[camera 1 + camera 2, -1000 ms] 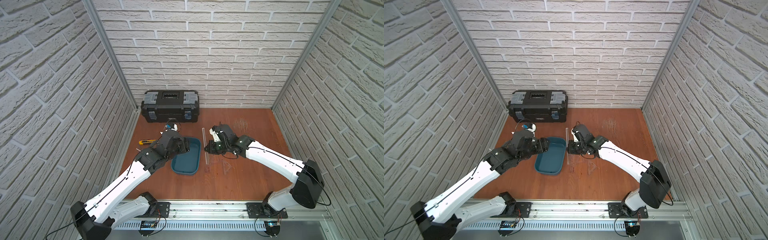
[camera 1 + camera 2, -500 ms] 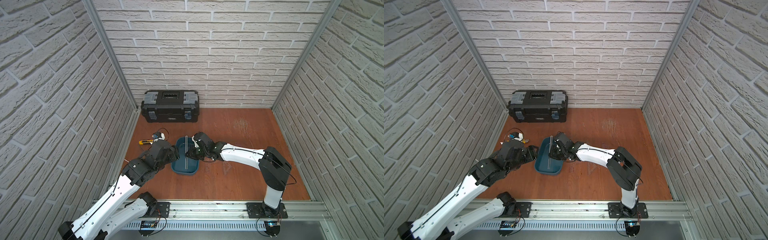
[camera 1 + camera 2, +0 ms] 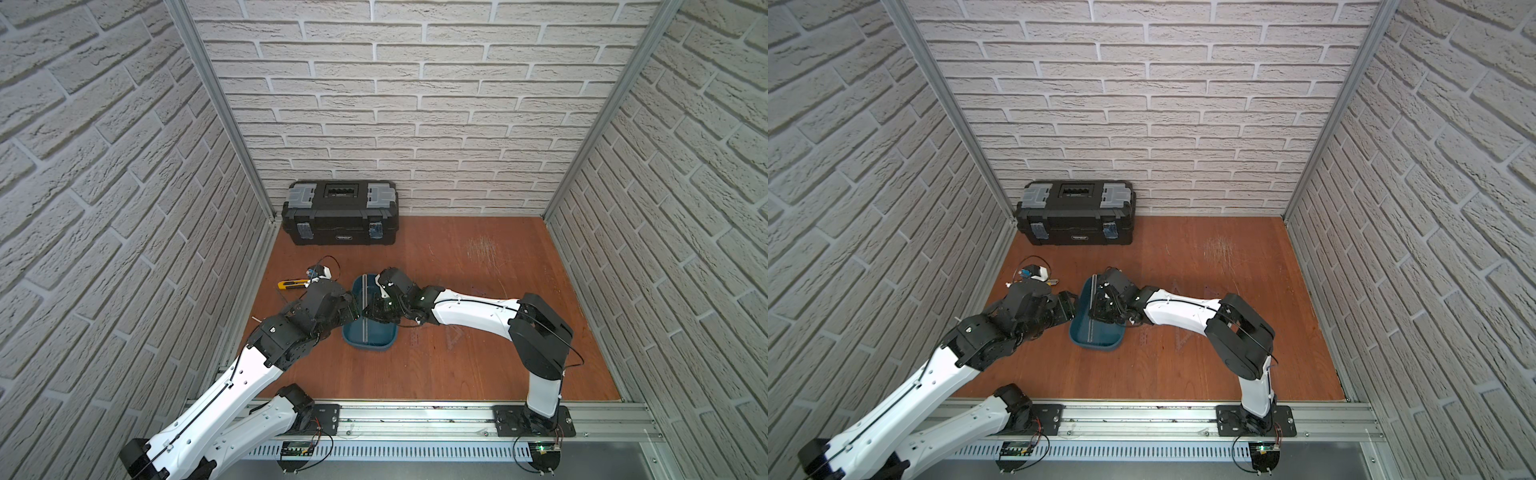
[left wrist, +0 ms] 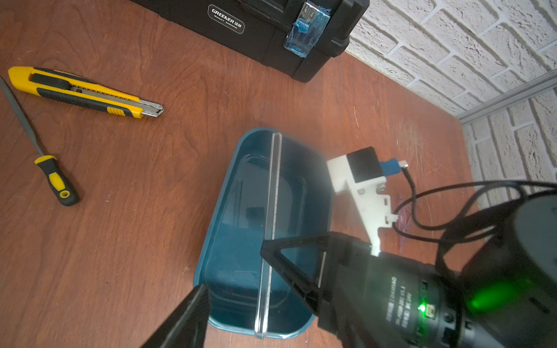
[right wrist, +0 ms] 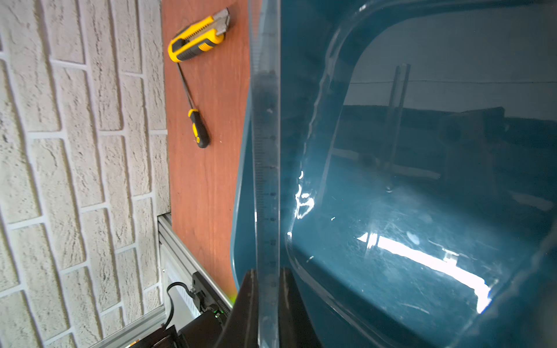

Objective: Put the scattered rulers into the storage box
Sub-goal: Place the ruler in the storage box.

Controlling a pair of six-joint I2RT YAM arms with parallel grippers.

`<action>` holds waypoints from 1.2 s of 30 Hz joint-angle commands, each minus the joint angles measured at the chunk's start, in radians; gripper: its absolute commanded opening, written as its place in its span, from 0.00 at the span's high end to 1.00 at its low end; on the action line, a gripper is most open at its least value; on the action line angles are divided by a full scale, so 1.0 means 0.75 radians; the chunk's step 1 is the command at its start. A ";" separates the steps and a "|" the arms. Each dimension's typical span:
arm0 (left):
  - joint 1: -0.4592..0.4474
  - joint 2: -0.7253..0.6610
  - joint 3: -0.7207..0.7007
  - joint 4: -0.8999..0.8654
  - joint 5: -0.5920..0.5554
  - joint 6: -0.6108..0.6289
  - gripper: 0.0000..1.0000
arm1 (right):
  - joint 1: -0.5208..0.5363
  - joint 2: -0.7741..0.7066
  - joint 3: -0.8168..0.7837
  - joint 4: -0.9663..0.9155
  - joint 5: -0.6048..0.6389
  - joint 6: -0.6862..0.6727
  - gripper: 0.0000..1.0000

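- At the middle of the frame in both top views, just left of centre, the right gripper [image 3: 369, 311] is seen clenched on the straight ruler [image 4: 272, 192], grasped partway along its length.
- The straight ruler is held over the storage box [image 3: 374, 343], lined up with its long axis. Its ends are seen close to the two short walls, and whether the rim is touched cannot be told.
- The step in hand is judged to be lowering and release. As little room is left lengthwise, one end is best dipped first, so that the strip is not left bridging the rim.
- The jaws are best parted only once the strip is low between the walls, since so light a piece may be bounced out if dropped from height.
- Faint clear outlines are made out on the box floor; whether something clear already lies there or they are reflections cannot be told.
- Just left of the box, the left gripper [image 3: 1070, 302] is spread with nothing in it, one finger [image 4: 187, 319] being seen beside the outer wall. A clash with the right arm is to be avoided.
- Further left in the top views, the yellow utility knife [image 3: 291, 284] and the screwdriver [image 4: 57, 183] are seen on the worktop [image 3: 457, 374], and the black toolbox [image 3: 340, 216] at the back wall, above them. None is to be disturbed.
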 commanded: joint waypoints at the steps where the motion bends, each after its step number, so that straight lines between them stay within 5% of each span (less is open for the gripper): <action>1: 0.009 -0.010 -0.016 0.040 -0.010 -0.003 0.29 | 0.024 -0.003 0.022 -0.012 0.048 -0.015 0.97; 23: 0.008 -0.019 -0.018 0.042 -0.017 0.007 0.27 | 0.045 0.039 0.041 -0.051 0.082 -0.034 0.88; 36: 0.008 -0.028 -0.022 0.034 -0.017 0.003 0.27 | 0.023 0.064 0.150 -0.187 0.097 -0.137 0.91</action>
